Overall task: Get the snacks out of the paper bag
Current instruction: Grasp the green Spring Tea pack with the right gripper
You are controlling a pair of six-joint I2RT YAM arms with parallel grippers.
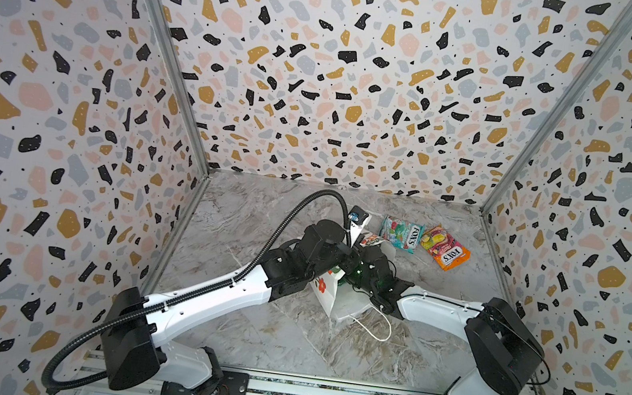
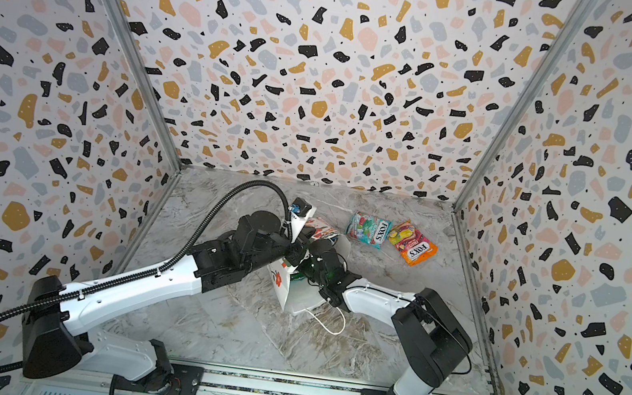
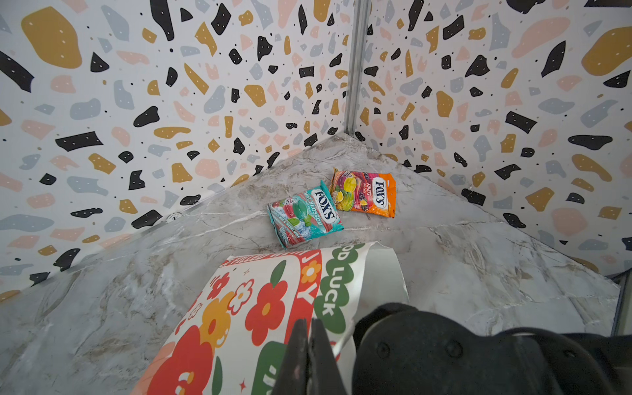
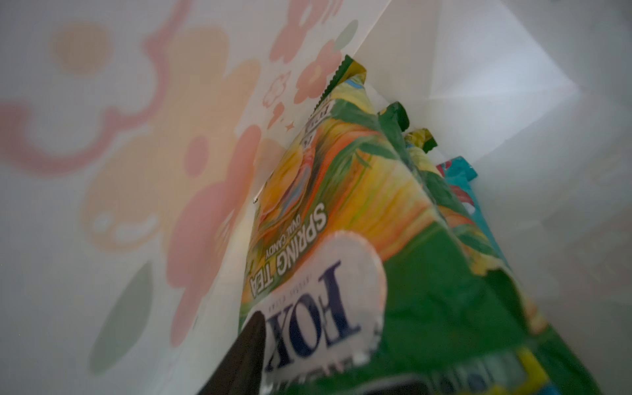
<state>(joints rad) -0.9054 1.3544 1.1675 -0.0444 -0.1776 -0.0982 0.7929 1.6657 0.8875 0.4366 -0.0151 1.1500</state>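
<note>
From my station, the paper bag (image 1: 328, 294) sits mid-table between the 2 arms, tipped over rather than upright. Its white cord handle (image 1: 379, 330) trails on the marble table (image 1: 246, 323) toward the front rail. The left wrist view shows its printed side, with red and orange flowers and green "LUCK" lettering.

The left gripper (image 3: 309, 326) has its jaws pressed together on the bag's printed edge, pinching the paper.

The right gripper (image 4: 325, 355) is down inside the bag. In both top views its wrist covers the opening, so I only see the inside through the right wrist view. There, 1 dark finger (image 4: 248, 345) lies against the near edge of a green-yellow Spring Tea packet (image 4: 325, 205), right by the white "FOX" oval. I cannot tell whether the jaws are clamped on that packet or only standing around it, because the rest of the gripper is blurred at the frame edge.

Behind that packet, deeper in the bag, I see the corner of a second green-yellow packet (image 4: 398, 118) and a teal packet (image 4: 460, 172). All of them lean against the bag's wall.

2 snacks are already out on the table, near the far right corner and close to the bag. They are a teal-red Mint Blossom packet (image 1: 401, 234) and, just beside it on the right, an orange-pink Fruits packet (image 1: 443, 248). Both lie flat, face up.
</note>
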